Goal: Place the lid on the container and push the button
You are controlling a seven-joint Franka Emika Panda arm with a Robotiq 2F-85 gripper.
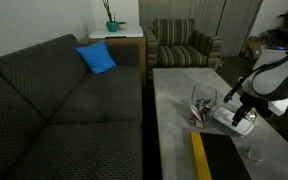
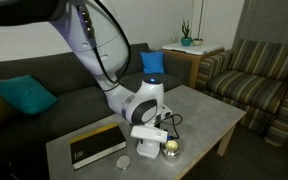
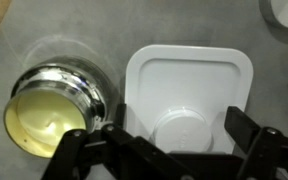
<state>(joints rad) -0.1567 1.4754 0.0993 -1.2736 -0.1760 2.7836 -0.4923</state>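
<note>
The claw (image 3: 167, 138) gapes open over the white lid (image 3: 189, 80), fingers (image 3: 84, 155) covering its lower edge at frame bottom; the yellowish tin (image 3: 46, 115), lower left, is partly hidden.

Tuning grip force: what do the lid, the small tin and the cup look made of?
Lid: white plastic by the look, smooth semi-gloss, with a moulded rim and soft highlights.
Tin: metal wall, shiny with mirror-like reflections; yellowish fill, possibly wax.
Cup: clear; glass or hard plastic, cannot tell which.
</note>
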